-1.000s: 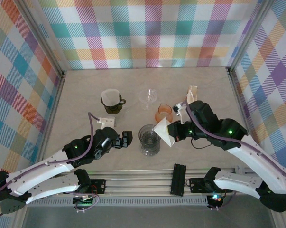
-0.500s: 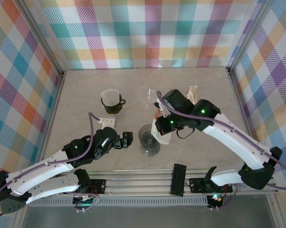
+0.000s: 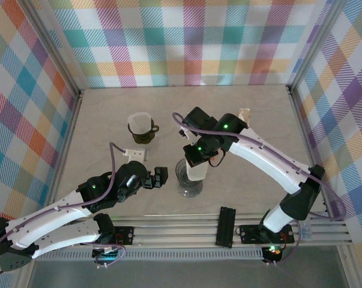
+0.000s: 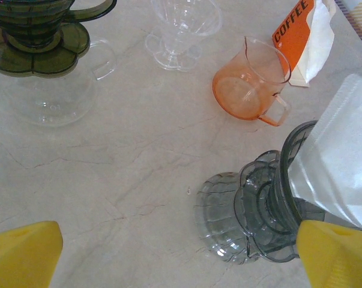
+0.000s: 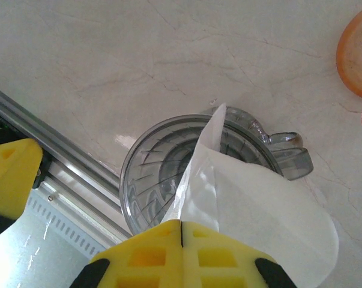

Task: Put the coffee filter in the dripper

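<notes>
While the right pincer (image 5: 181,225) pinches the white filter (image 5: 253,204) over the grey dripper (image 5: 150,162), the left pincer (image 3: 159,176) gapes wide nearby above the counter (image 3: 108,120).

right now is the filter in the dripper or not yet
Not seated: the filter, pinched flat in the right gripper, only leans over the dripper rim.

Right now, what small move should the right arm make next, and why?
Probably lower the right arm a little, straight down. Its jaws are shut on the coffee filter, which hangs over the open bowl of the grey dripper, its tip near the rim; it does not look seated inside yet.
</notes>
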